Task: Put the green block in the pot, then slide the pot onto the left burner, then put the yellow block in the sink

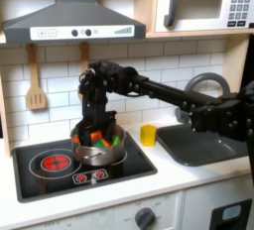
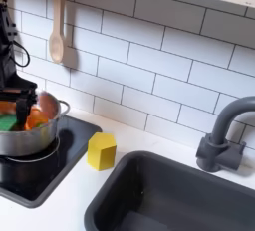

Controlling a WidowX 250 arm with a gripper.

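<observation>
Setting: toy kitchen. White table (image 1: pixel 189 179) carries a glossy black cooktop (image 1: pixel 129 168) and, at the first exterior view's right, the dark grey sink (image 1: pixel 203 143) with a curved dark faucet (image 2: pixel 221 135). White tile wall (image 2: pixel 149 66) behind the cooktop. A wooden spoon (image 2: pixel 58 26) hangs on the tiles above the cooktop; a wooden spatula (image 1: pixel 36 87) hangs further toward the first exterior view's left. Grey range hood (image 1: pixel 71 16) above the cooktop, microwave (image 1: pixel 203 3) above the sink.

The pot (image 1: pixel 99 147) stands on the cooktop, on the side nearer the sink. The left burner (image 1: pixel 54 162), a red spiral, lies uncovered on the cooktop just beside the pot, toward the first exterior view's left. Red knob markings (image 1: pixel 89 177) sit at the cooktop's front edge.

The green block (image 2: pixel 8 122) shows as a green patch inside the pot, next to an orange object (image 2: pixel 38 113), in the second exterior view. Whether it rests on the pot floor or is held, cannot tell.

The black arm (image 1: pixel 159 87) reaches across from the sink side, and the pincer (image 1: pixel 96 130) is down at the pot mouth. Fingers are partly hidden by the pot rim and contents; they are apart.

The yellow block (image 2: pixel 101 150) stands on the white table between cooktop and sink, just beside the cooktop's edge, apart from the pot.
</observation>
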